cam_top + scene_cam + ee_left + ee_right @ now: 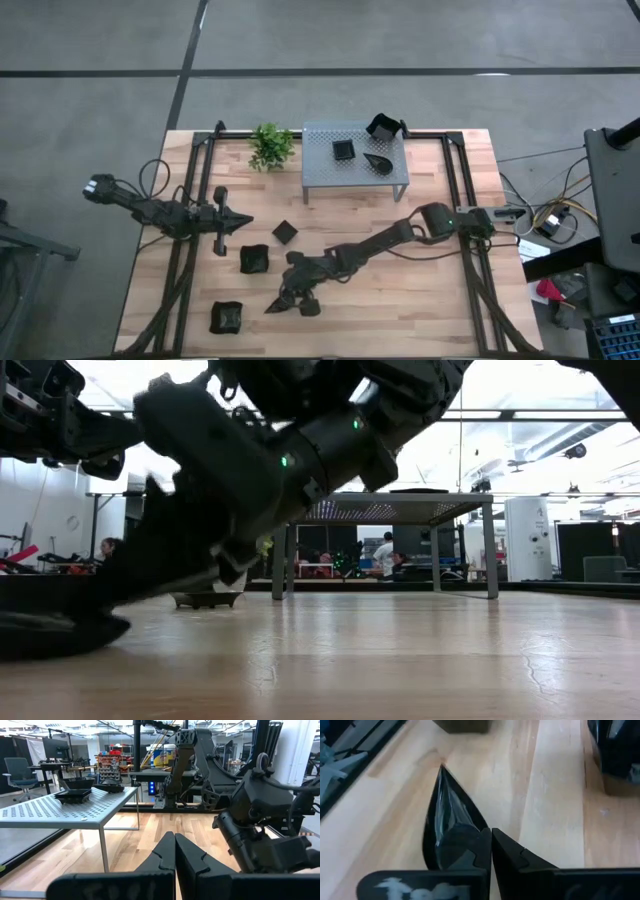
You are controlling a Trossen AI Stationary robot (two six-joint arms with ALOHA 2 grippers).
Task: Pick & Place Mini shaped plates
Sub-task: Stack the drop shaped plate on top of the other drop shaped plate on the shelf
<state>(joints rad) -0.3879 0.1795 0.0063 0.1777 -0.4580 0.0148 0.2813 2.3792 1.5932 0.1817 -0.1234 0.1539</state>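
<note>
- High view: the right gripper [290, 296] reaches low over the near middle of the wooden table [440, 310], its tips at a teardrop plate [276, 304] lying on the boards. The left gripper [243, 222] hangs over the table's left side, pointing toward the middle.
- More black mini plates lie on the table: a small square plate [285, 232] just ahead of the left gripper, a wavy-rimmed dish [254, 259] near it, and another wavy-rimmed dish [227, 318] at the near left edge.
- On the grey perforated shelf [322, 172] at the far side sit a flat square plate [344, 150], a leaf-shaped plate [378, 161] and a deep dish [383, 127] at its back corner. A small green plant [270, 146] stands just left of the shelf.
- Low view: the right arm fills the near left; the shelf stands behind it, with a person [385, 552] in the room beyond.
- Left wrist view: the left gripper's fingers [162, 855] are pressed together, holding nothing.
- Right wrist view: the right gripper's fingers [512, 852] are closed tip to tip over the broad end of the teardrop plate, which lies flat on the wood; I cannot tell whether they pinch its rim.
</note>
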